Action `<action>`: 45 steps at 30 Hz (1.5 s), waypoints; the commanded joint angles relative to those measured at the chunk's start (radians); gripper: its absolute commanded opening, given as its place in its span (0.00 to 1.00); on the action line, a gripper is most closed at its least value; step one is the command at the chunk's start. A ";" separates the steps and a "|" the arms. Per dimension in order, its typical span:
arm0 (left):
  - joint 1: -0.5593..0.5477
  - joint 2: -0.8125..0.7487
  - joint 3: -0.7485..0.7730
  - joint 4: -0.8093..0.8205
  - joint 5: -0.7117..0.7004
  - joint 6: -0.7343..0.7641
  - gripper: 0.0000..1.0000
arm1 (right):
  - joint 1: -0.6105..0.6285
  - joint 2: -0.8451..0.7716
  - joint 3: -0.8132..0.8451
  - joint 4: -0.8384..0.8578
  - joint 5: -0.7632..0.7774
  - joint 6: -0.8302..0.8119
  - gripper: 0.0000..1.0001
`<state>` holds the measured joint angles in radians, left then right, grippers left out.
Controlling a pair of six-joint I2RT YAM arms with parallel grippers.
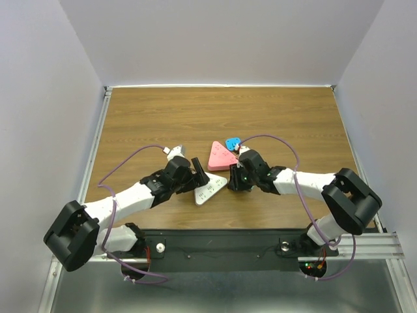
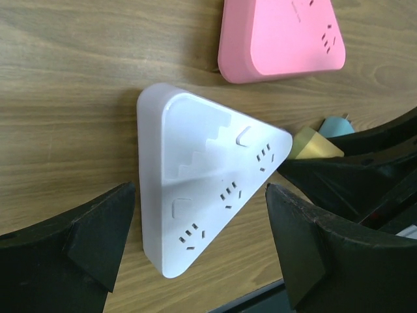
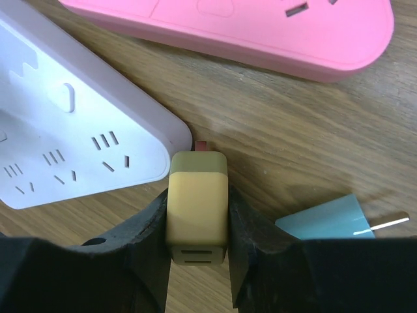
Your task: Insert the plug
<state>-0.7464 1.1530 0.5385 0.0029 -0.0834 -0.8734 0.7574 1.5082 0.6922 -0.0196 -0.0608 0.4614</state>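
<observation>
My right gripper (image 3: 197, 210) is shut on a yellow plug (image 3: 197, 199), held low over the table with its front end next to a rounded corner of the white triangular power strip (image 3: 71, 130). The plug also shows in the left wrist view (image 2: 316, 145); in the top view my right gripper (image 1: 236, 178) hides it. My left gripper (image 2: 197, 208) is open, its fingers (image 2: 98, 241) on either side of the white strip (image 2: 208, 189) and apart from it. In the top view the left gripper (image 1: 203, 184) sits over the white strip (image 1: 212, 190).
A pink triangular power strip (image 1: 220, 156) lies just beyond the white one; it also shows in both wrist views (image 2: 280, 36) (image 3: 247, 26). A light blue plug (image 1: 232, 141) (image 3: 332, 222) lies on the wooden table (image 1: 293, 117) beside my right gripper.
</observation>
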 commanded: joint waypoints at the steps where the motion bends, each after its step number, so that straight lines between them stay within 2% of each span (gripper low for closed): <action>1: -0.016 0.020 0.005 0.012 0.027 0.002 0.93 | 0.013 0.021 0.039 0.042 0.007 0.011 0.00; 8: -0.056 0.085 0.040 0.014 0.068 0.019 0.93 | 0.013 0.053 0.059 0.081 0.120 0.037 0.00; 16: -0.080 0.111 0.069 0.019 0.138 0.039 0.93 | 0.011 0.103 0.142 0.095 0.173 0.017 0.01; 21: -0.079 0.062 0.026 0.087 0.204 0.034 0.94 | 0.005 0.083 0.168 0.038 0.213 -0.016 0.00; 26: -0.080 0.091 0.026 0.129 0.247 0.050 0.94 | -0.015 0.084 0.193 0.024 0.204 -0.032 0.00; 31: -0.079 0.096 0.028 0.086 0.257 0.062 0.94 | -0.041 0.073 0.283 -0.130 0.197 -0.076 0.00; 35: -0.079 0.031 0.021 0.017 0.199 0.074 0.94 | -0.066 0.066 0.380 -0.296 0.152 -0.118 0.00; 41: -0.067 -0.116 -0.029 -0.001 0.093 0.041 0.96 | -0.095 0.110 0.510 -0.493 -0.068 -0.130 0.01; 45: 0.042 -0.168 -0.081 0.002 0.058 0.047 0.96 | -0.093 0.170 0.576 -0.557 -0.222 -0.142 0.00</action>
<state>-0.7845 1.0195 0.5018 0.0162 0.0574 -0.8284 0.6605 1.6333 1.2049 -0.4702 -0.1062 0.3466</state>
